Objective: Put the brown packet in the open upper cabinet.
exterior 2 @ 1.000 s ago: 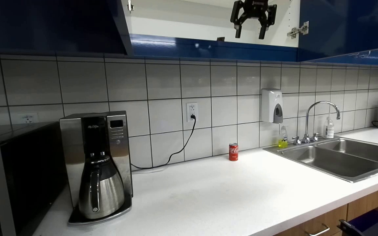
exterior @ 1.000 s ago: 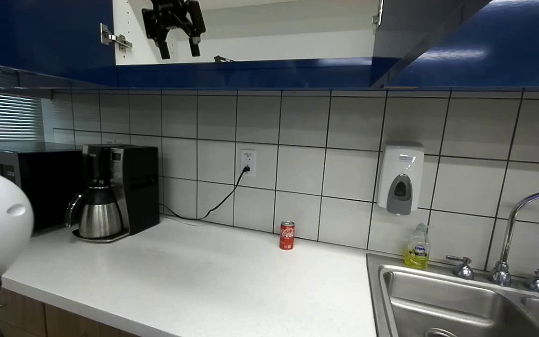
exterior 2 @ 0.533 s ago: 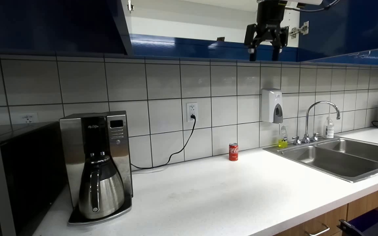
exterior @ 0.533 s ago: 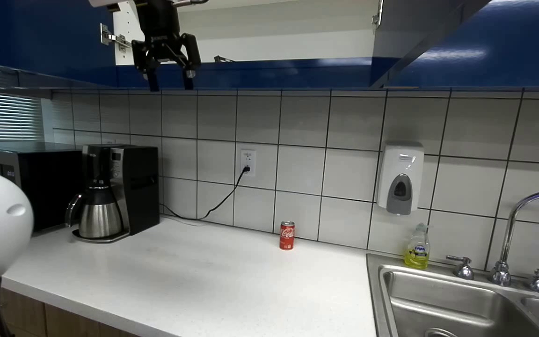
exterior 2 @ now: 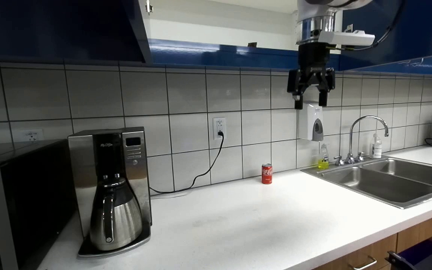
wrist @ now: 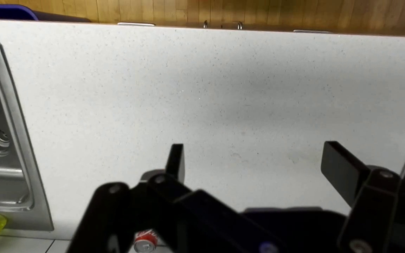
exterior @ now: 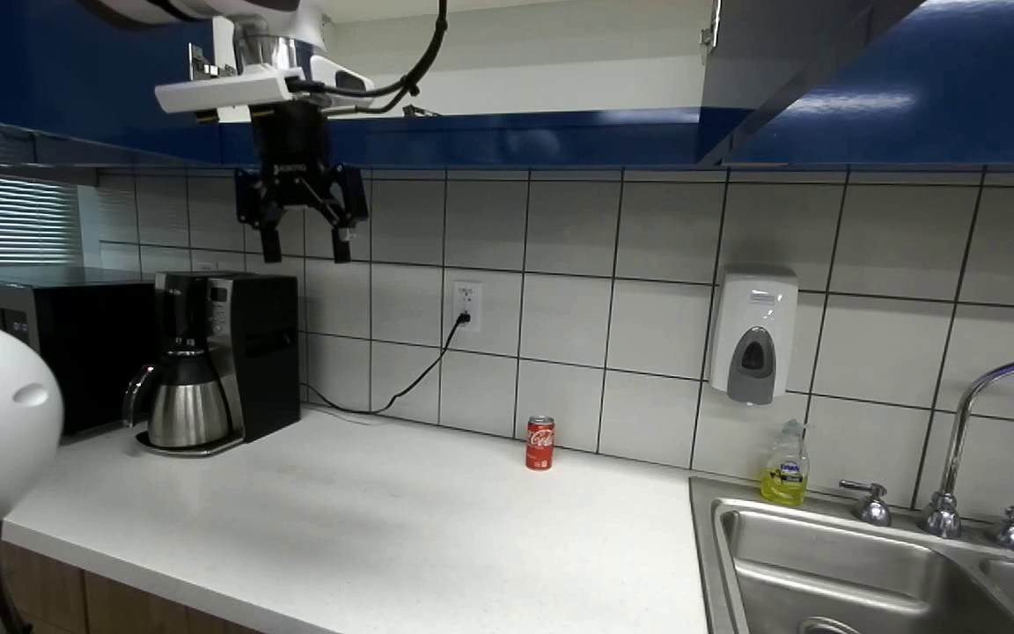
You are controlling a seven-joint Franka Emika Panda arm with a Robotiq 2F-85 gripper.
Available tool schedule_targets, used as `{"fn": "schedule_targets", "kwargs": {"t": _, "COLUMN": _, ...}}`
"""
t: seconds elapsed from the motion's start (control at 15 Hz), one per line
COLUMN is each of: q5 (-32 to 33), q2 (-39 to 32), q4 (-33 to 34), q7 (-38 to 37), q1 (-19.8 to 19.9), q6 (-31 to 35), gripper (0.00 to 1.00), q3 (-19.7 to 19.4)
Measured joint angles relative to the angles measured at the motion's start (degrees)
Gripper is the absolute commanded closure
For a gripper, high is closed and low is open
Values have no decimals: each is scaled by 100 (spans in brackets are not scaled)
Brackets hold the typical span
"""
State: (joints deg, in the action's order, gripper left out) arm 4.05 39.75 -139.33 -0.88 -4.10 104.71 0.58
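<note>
gripper (exterior: 305,251) empty, jaws spread wide above the counter (exterior: 366,528). brown packet (exterior 2: 252,44), partly hidden, shows inside the open upper cabinet (exterior 2: 208,26), seemingly near its front lip (exterior 2: 208,54); placement judged complete. risk: the cable (exterior: 407,84), catching that lip, could drag the packet out.

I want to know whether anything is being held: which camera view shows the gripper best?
The wrist view: it shows the gripper close up, its fingertips apart, with only counter visible in the gap. Both exterior views show it smaller, pointing down, fingertips apart, nothing held.
</note>
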Motion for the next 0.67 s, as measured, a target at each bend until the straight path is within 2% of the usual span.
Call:
{"fn": "schedule_targets", "kwargs": {"t": 0.4, "q5": 3, "q2": -16, "q4": -780, "q7": 53, "q1": -14, "q6": 255, "gripper": 0, "q3": 25}}
{"fn": "schedule_targets", "kwargs": {"t": 0.67, "q5": 4, "q2": -18, "q4": -899, "q7": 64, "q1": -32, "q6": 289, "gripper": 0, "q3": 28}}
